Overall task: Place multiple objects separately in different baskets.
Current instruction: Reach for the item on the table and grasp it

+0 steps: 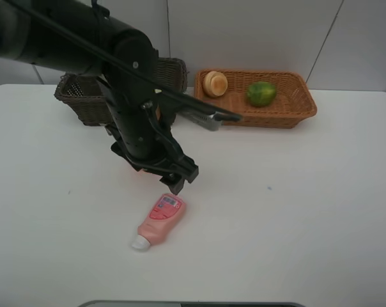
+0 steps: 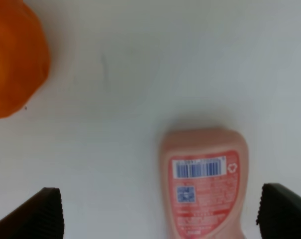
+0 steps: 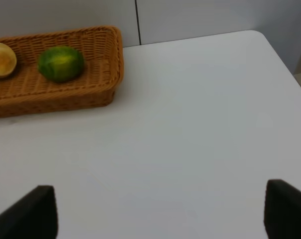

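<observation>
Left gripper (image 1: 179, 181) hung over pink tube (image 1: 160, 220), jaws wide, empty. Tube lay flat on table (image 1: 295, 211), orange (image 2: 13, 59) nearby. Risk: off-centre pinch might have squirted slick tube sideways. Right gripper (image 3: 160, 214) wide, idle.

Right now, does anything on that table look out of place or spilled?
Nothing is spilled or broken. The pink tube lies flat on the table, cap on, outside the tan basket and the dark basket, under the open left gripper. An orange sits loose nearby.
</observation>
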`<state>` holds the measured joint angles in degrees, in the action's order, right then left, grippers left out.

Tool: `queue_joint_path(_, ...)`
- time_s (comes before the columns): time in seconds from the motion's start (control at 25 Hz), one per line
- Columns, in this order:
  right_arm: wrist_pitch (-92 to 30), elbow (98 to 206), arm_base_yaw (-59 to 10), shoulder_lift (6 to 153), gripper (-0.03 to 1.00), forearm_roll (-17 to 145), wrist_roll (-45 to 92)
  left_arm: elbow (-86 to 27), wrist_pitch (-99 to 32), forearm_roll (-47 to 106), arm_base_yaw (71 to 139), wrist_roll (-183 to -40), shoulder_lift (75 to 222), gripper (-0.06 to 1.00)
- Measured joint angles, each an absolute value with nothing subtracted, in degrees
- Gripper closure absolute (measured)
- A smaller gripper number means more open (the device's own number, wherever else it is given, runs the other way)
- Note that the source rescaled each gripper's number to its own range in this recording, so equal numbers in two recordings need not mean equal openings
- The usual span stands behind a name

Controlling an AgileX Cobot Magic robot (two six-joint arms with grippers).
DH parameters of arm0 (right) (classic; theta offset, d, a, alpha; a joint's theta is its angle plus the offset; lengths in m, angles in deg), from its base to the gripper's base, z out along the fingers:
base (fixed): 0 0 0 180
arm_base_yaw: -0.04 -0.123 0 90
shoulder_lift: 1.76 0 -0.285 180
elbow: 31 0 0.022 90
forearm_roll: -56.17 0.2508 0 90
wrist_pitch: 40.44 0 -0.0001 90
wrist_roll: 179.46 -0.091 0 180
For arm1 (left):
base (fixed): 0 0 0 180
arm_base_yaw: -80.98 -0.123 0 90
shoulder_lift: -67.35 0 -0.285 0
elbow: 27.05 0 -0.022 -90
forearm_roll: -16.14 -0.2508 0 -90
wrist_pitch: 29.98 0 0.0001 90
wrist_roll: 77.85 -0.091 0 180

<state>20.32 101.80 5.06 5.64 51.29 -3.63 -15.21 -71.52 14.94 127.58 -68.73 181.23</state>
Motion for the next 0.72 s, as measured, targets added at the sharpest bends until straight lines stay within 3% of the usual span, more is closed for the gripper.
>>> queue_joint_path(0.72,20.3,101.8,5.1,5.6,0.22,51.3,-3.6,-11.7,-64.2,15.0,131.7,-63.2,184.1,-0.06)
